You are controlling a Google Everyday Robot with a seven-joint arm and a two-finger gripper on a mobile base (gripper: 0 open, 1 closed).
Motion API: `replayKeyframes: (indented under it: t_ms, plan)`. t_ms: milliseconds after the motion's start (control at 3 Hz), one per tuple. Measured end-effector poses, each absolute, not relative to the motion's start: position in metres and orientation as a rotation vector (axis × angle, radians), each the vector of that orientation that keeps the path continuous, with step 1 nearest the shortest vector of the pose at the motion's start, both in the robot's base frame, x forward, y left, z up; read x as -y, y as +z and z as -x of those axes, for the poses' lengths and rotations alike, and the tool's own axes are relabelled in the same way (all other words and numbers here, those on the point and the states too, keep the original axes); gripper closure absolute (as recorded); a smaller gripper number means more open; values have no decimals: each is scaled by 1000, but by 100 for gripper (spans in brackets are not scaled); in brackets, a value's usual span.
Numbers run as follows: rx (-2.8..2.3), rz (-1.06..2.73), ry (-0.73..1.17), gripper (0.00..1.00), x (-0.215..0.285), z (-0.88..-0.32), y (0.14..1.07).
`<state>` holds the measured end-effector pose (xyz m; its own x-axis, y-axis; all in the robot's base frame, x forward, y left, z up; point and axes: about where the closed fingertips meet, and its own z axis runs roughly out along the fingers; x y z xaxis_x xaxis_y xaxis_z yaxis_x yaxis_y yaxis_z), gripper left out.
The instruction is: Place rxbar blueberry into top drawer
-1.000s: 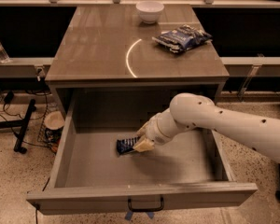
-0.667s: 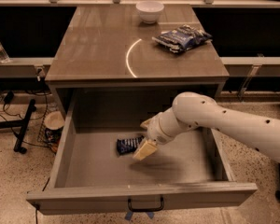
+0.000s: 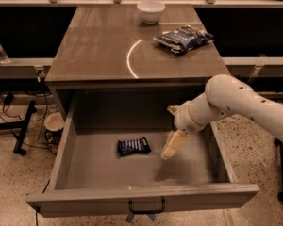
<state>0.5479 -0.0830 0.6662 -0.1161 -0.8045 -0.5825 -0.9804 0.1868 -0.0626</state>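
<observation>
Lying flat on top drawer [image 3: 87,169] floor: rxbar blueberry [image 3: 133,146], white lettering unreadable; gripper [image 3: 169,133] just right, fingers spread, empty.

We have one view only. We look from high on the near side, standing in front of the open top drawer [image 3: 85,173] and facing down and toward the far wall. The drawer's front panel with its black handle [image 3: 146,207] lies nearest us at the bottom edge. The cabinet top [image 3: 99,51] runs away from us to the white bowl [image 3: 151,11] at its far end. We are close enough that the cabinet fills most of the frame, with speckled floor [image 3: 9,182] showing at left and right. The arm [image 3: 245,102] enters from the right edge. Its gripper [image 3: 173,142] hangs over the drawer's right half, just right of the rxbar blueberry [image 3: 133,146].
</observation>
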Motion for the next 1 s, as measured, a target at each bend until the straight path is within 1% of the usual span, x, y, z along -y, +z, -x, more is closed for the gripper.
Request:
replayKeyframes:
  t_ms: [333,667,1000]
  plan:
    - [-2022,1699,407,8,135,-547,678]
    - [-2078,1716,352,26,174,-538,684]
    - [-2077,1718,358,22,172,-538,682]
